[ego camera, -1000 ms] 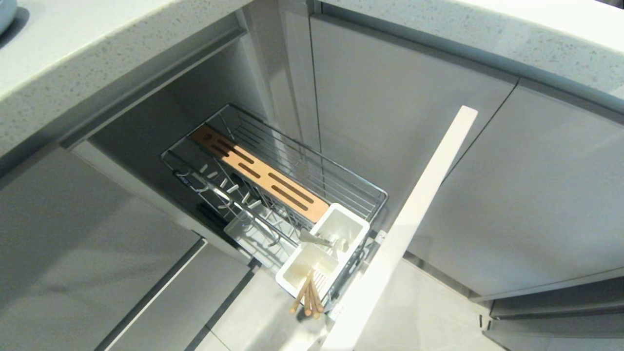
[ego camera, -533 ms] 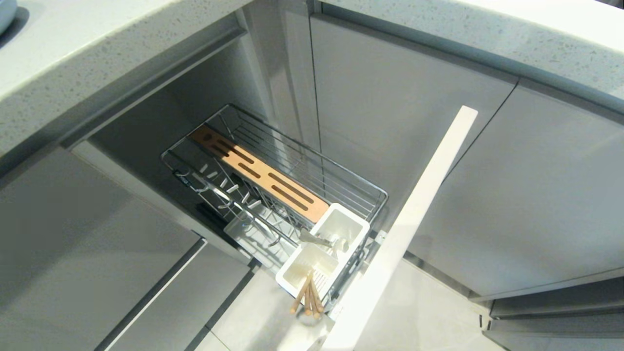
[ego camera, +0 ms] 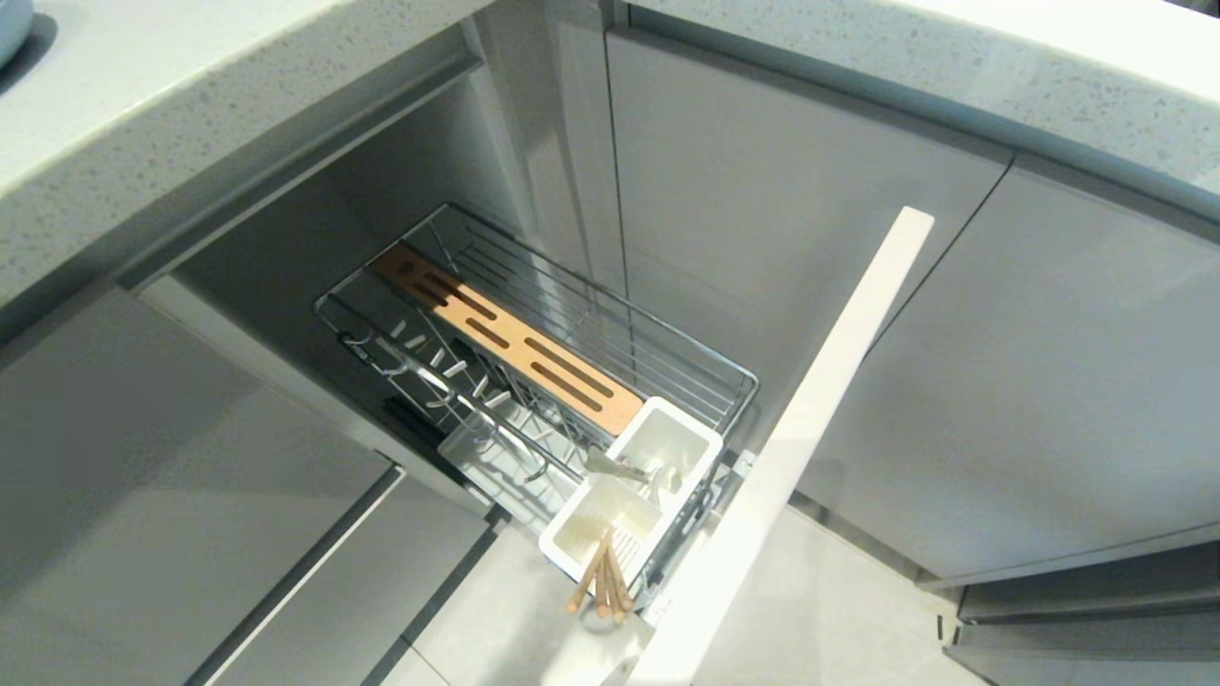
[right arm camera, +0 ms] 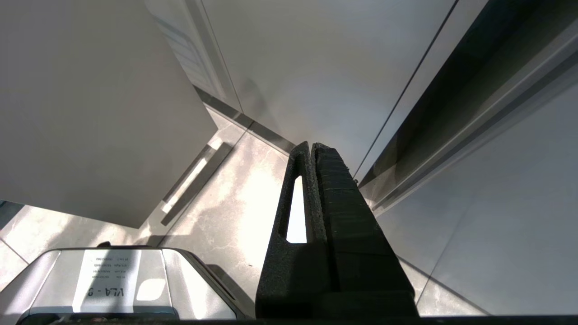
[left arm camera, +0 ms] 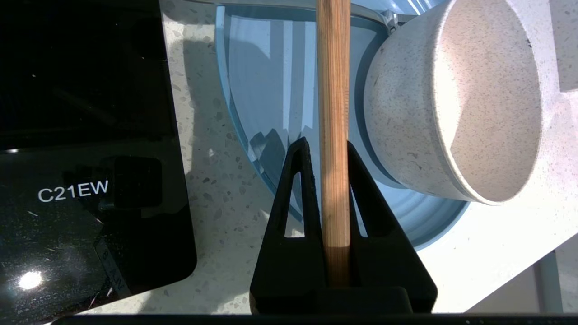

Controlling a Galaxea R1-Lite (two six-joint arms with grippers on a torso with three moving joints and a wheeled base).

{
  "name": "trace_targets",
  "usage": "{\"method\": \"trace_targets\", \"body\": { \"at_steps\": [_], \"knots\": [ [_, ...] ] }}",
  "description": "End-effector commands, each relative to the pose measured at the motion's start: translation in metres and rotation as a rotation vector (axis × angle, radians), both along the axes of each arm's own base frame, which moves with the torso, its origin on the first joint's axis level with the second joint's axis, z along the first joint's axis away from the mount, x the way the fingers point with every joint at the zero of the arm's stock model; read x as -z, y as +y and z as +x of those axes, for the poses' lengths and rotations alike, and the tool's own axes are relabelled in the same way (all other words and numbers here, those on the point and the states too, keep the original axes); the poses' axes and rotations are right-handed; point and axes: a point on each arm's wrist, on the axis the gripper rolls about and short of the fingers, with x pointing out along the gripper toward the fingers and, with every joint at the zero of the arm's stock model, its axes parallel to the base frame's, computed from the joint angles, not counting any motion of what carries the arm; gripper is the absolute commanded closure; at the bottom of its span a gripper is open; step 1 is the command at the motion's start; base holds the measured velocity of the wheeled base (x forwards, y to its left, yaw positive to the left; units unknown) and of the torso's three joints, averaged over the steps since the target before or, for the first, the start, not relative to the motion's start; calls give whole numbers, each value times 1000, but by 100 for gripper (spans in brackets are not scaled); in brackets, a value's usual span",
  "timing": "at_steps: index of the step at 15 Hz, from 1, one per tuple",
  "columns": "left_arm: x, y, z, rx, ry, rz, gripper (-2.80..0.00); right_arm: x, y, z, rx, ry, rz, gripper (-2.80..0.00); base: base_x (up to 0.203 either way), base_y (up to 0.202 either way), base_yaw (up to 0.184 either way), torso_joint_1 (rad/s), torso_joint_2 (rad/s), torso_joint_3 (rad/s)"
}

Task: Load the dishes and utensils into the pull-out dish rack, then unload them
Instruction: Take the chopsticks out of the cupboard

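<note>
In the left wrist view my left gripper (left arm camera: 327,146) is shut on a light wooden chopstick (left arm camera: 333,90), which runs straight out between the fingers. It hangs over a light-blue plate (left arm camera: 271,90) on the speckled counter. A cream-white bowl (left arm camera: 451,99) lies tipped on that plate. Neither arm shows in the head view. There the pull-out dish rack (ego camera: 572,314) stands drawn out, with more wooden chopsticks (ego camera: 600,581) in its white caddy (ego camera: 667,438) and a silver utensil (ego camera: 624,469) lying across it. My right gripper (right arm camera: 312,146) is shut on nothing, low above the floor.
A black glass hob (left arm camera: 81,135) lies beside the plate on the counter (left arm camera: 216,203). The rack's pale front panel (ego camera: 810,429) juts out from the grey cabinet fronts (ego camera: 953,362). The robot's base (right arm camera: 113,280) shows beside the right gripper, over the tiled floor (right arm camera: 235,203).
</note>
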Motion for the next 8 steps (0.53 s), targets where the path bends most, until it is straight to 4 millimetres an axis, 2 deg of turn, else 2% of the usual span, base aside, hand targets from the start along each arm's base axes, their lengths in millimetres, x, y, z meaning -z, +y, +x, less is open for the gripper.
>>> {"method": "trace_targets", "body": {
  "at_steps": [1, 8],
  "knots": [
    [1, 1, 0, 0, 3, -9, -280, 0, 0, 0, 0, 1, 0, 0, 0, 0, 0, 0, 0, 0],
    [0, 0, 0, -3, 0, -7, -280, 0, 0, 0, 0, 1, 0, 0, 0, 0, 0, 0, 0, 0]
  ]
}}
